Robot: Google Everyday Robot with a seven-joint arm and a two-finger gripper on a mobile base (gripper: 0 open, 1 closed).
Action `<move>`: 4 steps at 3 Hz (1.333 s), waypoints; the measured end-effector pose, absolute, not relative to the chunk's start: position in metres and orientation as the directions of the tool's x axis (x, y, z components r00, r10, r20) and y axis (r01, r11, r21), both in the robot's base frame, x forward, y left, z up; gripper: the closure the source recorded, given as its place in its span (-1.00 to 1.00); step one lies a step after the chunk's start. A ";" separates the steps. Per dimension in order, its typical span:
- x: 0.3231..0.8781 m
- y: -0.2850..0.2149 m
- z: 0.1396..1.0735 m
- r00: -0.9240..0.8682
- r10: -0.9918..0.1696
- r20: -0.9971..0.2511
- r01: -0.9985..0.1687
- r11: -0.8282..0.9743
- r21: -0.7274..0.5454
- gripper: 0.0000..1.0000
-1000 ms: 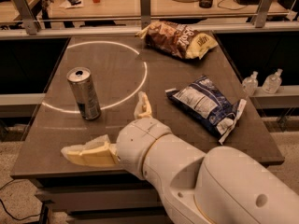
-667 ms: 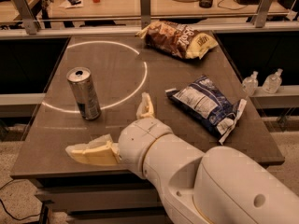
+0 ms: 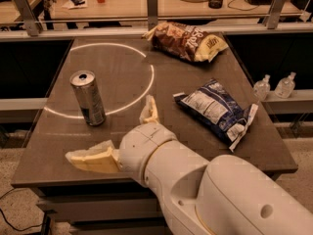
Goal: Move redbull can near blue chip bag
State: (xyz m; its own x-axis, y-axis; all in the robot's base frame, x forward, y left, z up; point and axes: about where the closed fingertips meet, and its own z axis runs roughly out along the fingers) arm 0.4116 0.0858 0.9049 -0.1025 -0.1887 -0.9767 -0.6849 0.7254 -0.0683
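Note:
The redbull can [image 3: 88, 98] stands upright on the left half of the dark table [image 3: 117, 67], silver with dark panels low on its body and a pull-tab top. The blue chip bag [image 3: 216, 110] lies flat on the right half, crinkled blue and white foil. My gripper [image 3: 115, 133] hovers near the table's front edge, right of and in front of the can. It is open and empty: one cream finger [image 3: 149, 110] points away, the other finger [image 3: 91, 158] points left. It touches neither the can nor the bag.
A brown and yellow chip bag [image 3: 188, 40] lies at the table's back edge. A bright ring of light [image 3: 146, 72] marks the tabletop behind the can. Two small bottles [image 3: 274, 86] stand on a ledge to the right. A rail and a cluttered desk lie behind.
The gripper has shifted very slightly forward and left; the can and both bags have not moved.

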 end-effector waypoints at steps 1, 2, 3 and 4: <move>0.416 0.090 0.911 -0.067 -0.196 -0.978 -0.668 0.737 -0.102 -1.00; 0.417 0.096 0.909 -0.065 -0.189 -0.980 -0.662 0.743 -0.100 -1.00; 0.412 0.110 0.903 -0.058 -0.197 -0.979 -0.677 0.728 -0.106 -1.00; 0.410 0.115 0.899 -0.045 -0.215 -0.976 -0.680 0.722 -0.128 -1.00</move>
